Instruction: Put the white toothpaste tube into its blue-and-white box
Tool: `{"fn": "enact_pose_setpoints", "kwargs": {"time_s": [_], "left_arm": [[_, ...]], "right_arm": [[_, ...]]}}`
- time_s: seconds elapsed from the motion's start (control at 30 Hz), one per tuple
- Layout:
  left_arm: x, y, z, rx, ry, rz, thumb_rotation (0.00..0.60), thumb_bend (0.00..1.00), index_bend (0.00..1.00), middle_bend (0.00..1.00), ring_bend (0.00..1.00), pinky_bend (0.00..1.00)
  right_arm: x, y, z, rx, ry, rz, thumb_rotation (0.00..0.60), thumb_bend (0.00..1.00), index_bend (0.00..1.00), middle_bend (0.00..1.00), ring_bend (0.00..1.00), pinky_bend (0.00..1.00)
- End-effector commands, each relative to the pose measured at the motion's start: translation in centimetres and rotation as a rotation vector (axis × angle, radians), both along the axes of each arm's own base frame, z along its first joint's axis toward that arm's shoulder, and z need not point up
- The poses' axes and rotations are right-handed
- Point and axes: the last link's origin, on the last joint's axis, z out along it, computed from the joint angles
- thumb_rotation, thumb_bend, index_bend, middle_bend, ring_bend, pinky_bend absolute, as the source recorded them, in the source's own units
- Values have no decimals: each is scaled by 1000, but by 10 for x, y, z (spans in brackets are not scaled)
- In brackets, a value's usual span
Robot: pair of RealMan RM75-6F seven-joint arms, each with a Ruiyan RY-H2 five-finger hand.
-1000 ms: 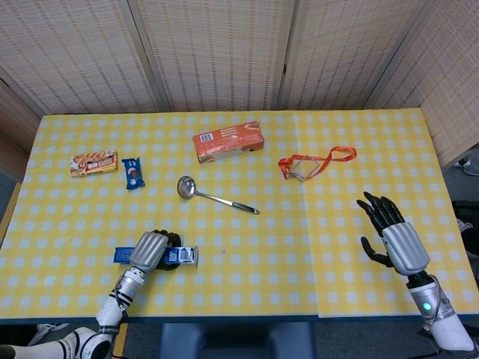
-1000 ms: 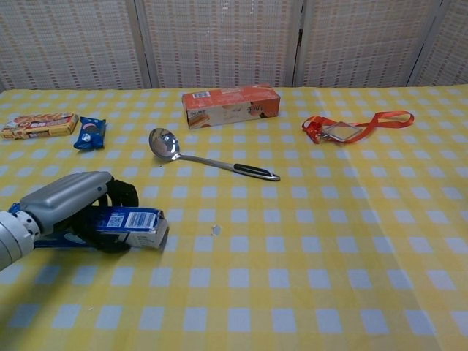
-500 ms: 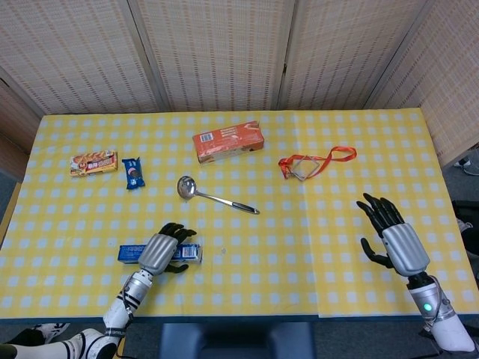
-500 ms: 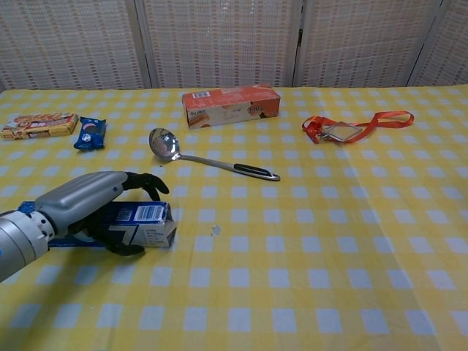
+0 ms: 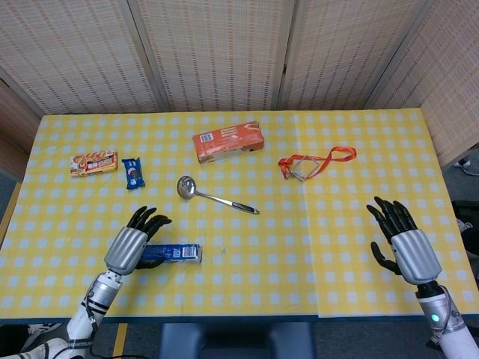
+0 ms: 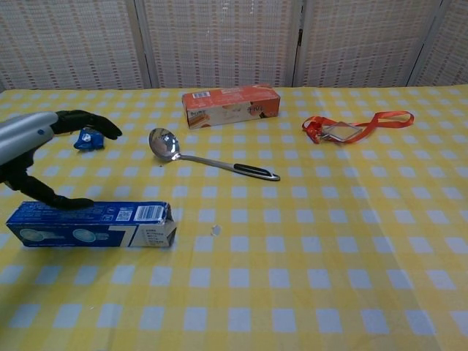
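The blue-and-white toothpaste box [image 6: 91, 224] lies flat on the yellow checked table, long side across, its flap end pointing right; in the head view the box [image 5: 174, 253] is partly covered by my left hand. My left hand [image 5: 132, 241] hovers above the box's left part with fingers spread, holding nothing; the chest view shows the left hand [image 6: 40, 146] raised off the box. My right hand [image 5: 404, 243] stays open at the table's right side, far from the box. No white tube shows in either view.
A steel ladle [image 5: 213, 196] lies mid-table behind the box. An orange carton [image 5: 227, 141] sits further back, a red lanyard with badge [image 5: 310, 163] to its right. A snack bar [image 5: 93, 162] and a small blue packet [image 5: 132, 172] lie at back left.
My left hand has let go of the box and lifted up and leftward, fingers spreading. The box stays flat on the table. My right hand has drifted slightly nearer the front edge.
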Motion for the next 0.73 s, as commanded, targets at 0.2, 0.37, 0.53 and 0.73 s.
{"fn": "enact_pose_setpoints", "kwargs": {"time_s": [0.2,0.37,0.53,0.73], "left_arm": [[-80,-66,93,241,75,164,600,175,150,114,0,0],[-93,-92,116,286,80,220,600,157,121,80,0,0],[-89,-98,121,266,83,216,600,142,103,61,0,0],[-94,-94,122,237,102,271,600,142,104,61,0,0]], "right_arm": [[-11,33,18,-94,213,-210,600,415,0,0,0,0],[-9,39,20,-121,252,-221,600,390,0,0,0,0],[-10,36,19,-113,249,-239,600,356,0,0,0,0],[-8,35,15,-86,247,-219,600,356,0,0,0,0]]}}
